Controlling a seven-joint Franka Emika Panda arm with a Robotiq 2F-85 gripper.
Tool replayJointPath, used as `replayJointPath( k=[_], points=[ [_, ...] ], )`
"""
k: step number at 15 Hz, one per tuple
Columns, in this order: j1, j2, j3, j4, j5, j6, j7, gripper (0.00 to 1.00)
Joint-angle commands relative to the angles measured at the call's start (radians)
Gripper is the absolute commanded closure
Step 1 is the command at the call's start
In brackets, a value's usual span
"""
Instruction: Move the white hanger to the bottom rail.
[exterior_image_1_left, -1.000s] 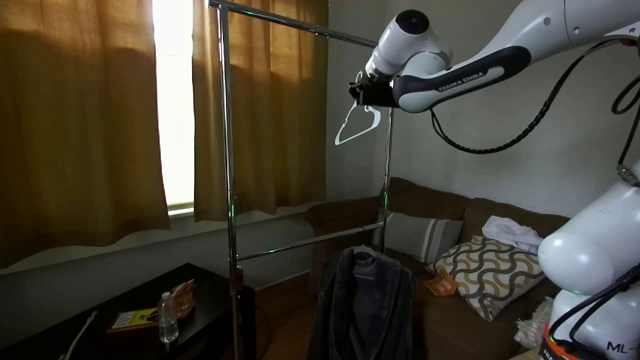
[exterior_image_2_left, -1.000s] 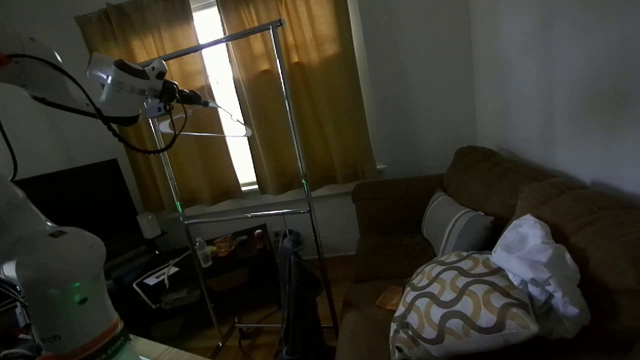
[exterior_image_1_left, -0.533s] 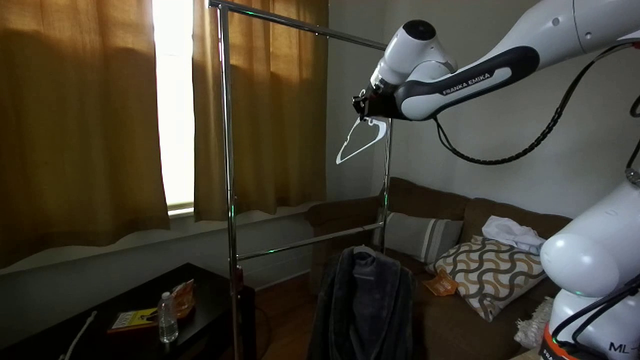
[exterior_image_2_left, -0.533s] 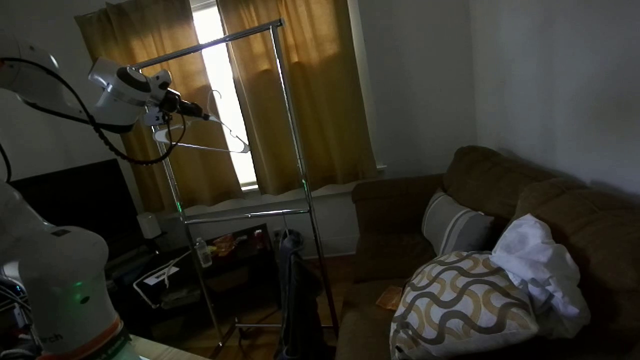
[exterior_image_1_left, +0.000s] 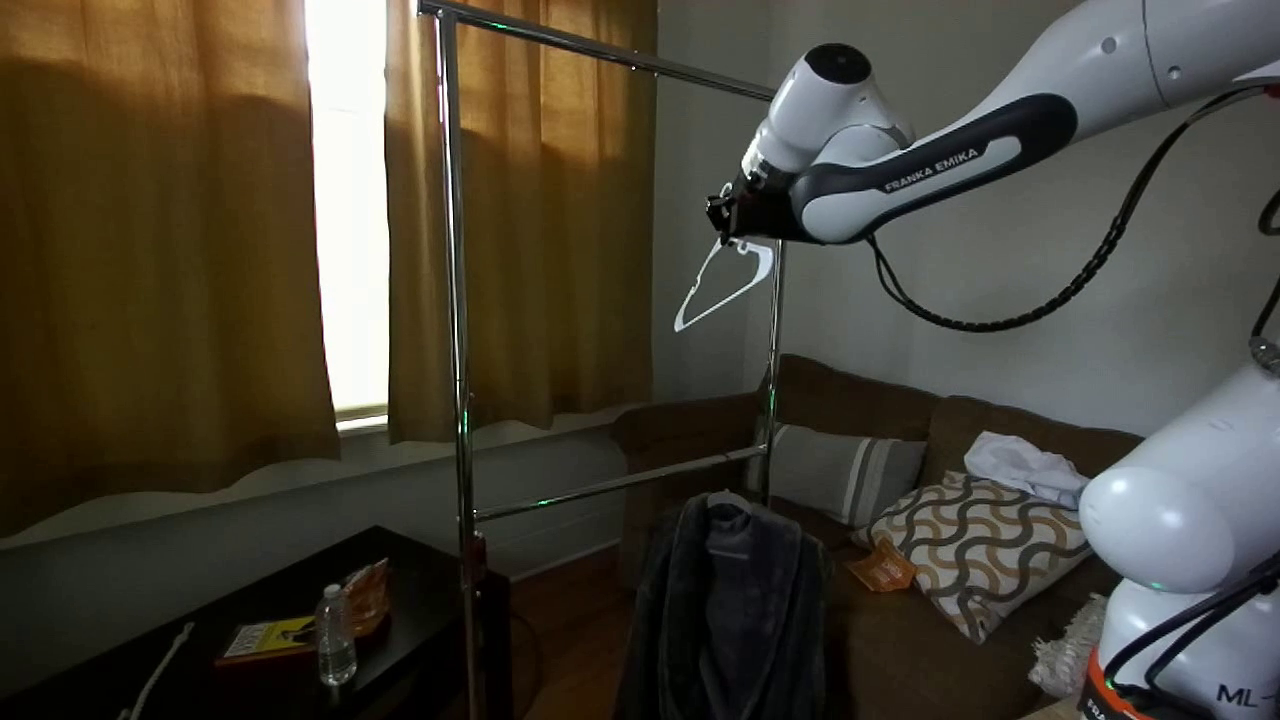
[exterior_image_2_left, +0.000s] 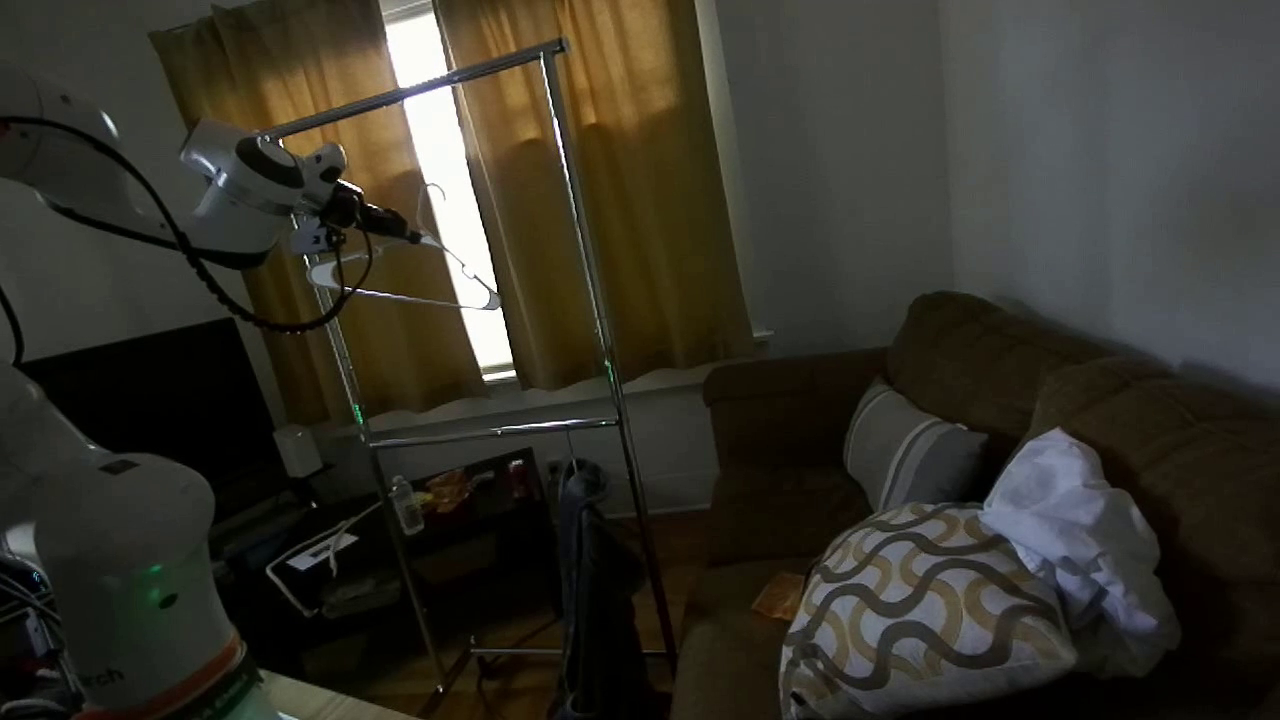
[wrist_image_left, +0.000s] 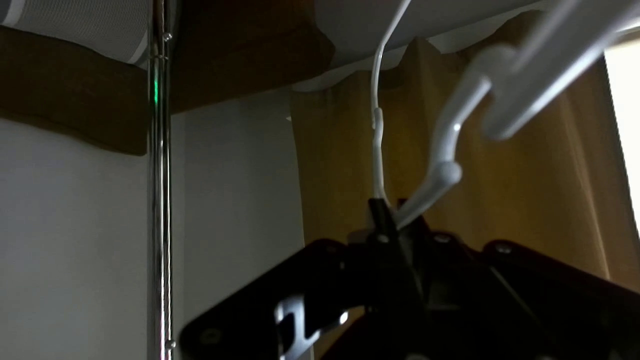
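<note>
The white hanger (exterior_image_1_left: 725, 303) hangs in the air in my gripper (exterior_image_1_left: 722, 215), below the rack's top bar and well above the bottom rail (exterior_image_1_left: 620, 484). In an exterior view, the hanger (exterior_image_2_left: 430, 299) tilts slightly, its hook rising free above my gripper (exterior_image_2_left: 415, 237). The bottom rail (exterior_image_2_left: 500, 430) is the silver bar at mid-height of the rack. In the wrist view, my gripper (wrist_image_left: 392, 210) is shut on the hanger (wrist_image_left: 550, 75) near the base of its hook, and the two arms spread away from the fingertips. The hook is out of the wrist view.
The rack's top bar (exterior_image_1_left: 590, 46) runs above the gripper. A rack post (wrist_image_left: 160, 200) stands left in the wrist view. A dark robe (exterior_image_2_left: 600, 600) hangs at the bottom rail's far-window end. A sofa pillow (exterior_image_1_left: 980, 540) and a black table (exterior_image_1_left: 420, 600) with a bottle (exterior_image_1_left: 336, 640) are nearby.
My gripper and the hanger have moved down and away from the top bar, mostly in the first half second. In the last half second they have barely moved. The grip is the same.
</note>
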Motion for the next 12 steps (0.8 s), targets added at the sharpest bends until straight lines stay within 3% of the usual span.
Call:
replayJointPath(
  k=[1,5,12],
  points=[
    [-0.013,0.018,0.015,-0.034,0.079,0.005,-0.024,0.98],
    [0.003,0.064,0.008,-0.082,0.18,0.019,-0.058,0.98],
    [0.061,0.127,-0.028,-0.169,0.46,0.004,-0.278,0.98]
  ],
)
